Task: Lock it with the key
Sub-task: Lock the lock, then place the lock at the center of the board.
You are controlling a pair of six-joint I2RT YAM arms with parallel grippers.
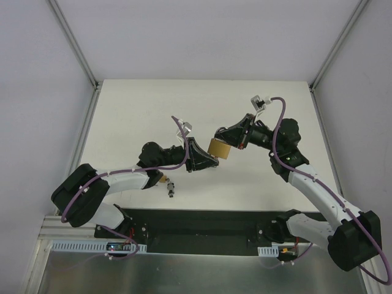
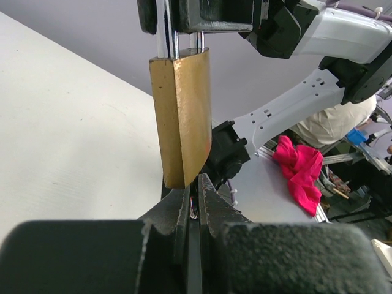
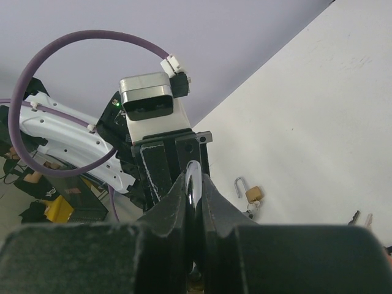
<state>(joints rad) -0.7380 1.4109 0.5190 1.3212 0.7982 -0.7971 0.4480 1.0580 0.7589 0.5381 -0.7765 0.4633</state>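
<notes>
My right claw (image 3: 193,176) was clamped on the shackle (image 2: 171,44) of the brass padlock (image 2: 182,116), holding it in the air above the table (image 1: 153,110) with its body toward my other arm. My left claw (image 2: 197,184) was pinched together on the key (image 2: 195,208), tips right at the padlock's bottom end. A smaller padlock (image 3: 252,195) lay on the table, well apart.

No legible text, labels or numbers in any view. Brass padlock (image 2: 182,116) shows plain faces, the small padlock (image 3: 253,195) on the bench (image 3: 318,122) is too tiny to read, and the camera housing (image 3: 147,101) is unmarked.
</notes>
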